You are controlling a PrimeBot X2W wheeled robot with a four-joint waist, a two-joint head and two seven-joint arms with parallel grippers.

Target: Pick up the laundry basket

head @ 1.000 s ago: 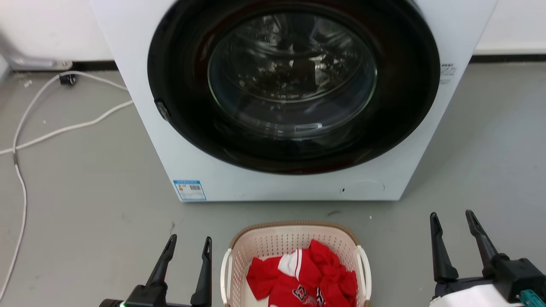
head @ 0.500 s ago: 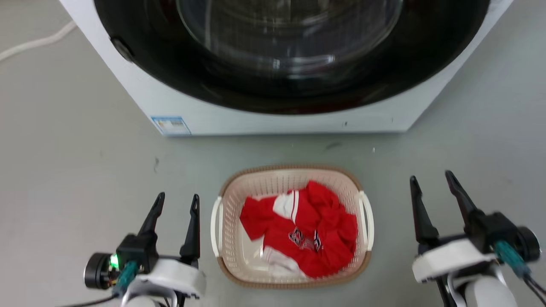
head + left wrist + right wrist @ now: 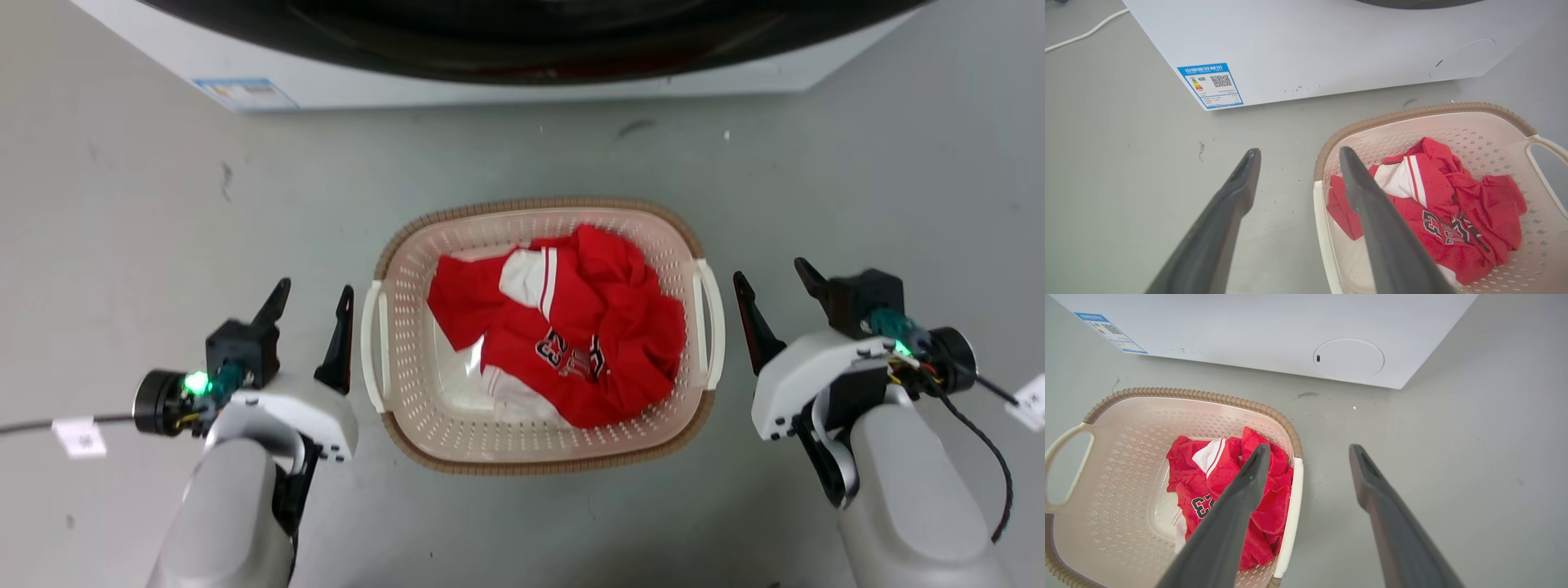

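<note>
laundry basket (image 3: 535, 203) between left pincer (image 3: 316, 286), right pincer (image 3: 768, 269), spread

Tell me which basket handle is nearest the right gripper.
The right handle, the white loop on the laundry basket side next to the right gripper. The left handle lies across the basket, beside the left gripper.

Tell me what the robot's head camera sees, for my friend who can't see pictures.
A cream laundry basket with a brown rim sits on a grey floor, holding a crumpled red jersey. The left gripper and right gripper are open, one on each side of it. The bottom edge of a white washing machine crosses the top.
</note>
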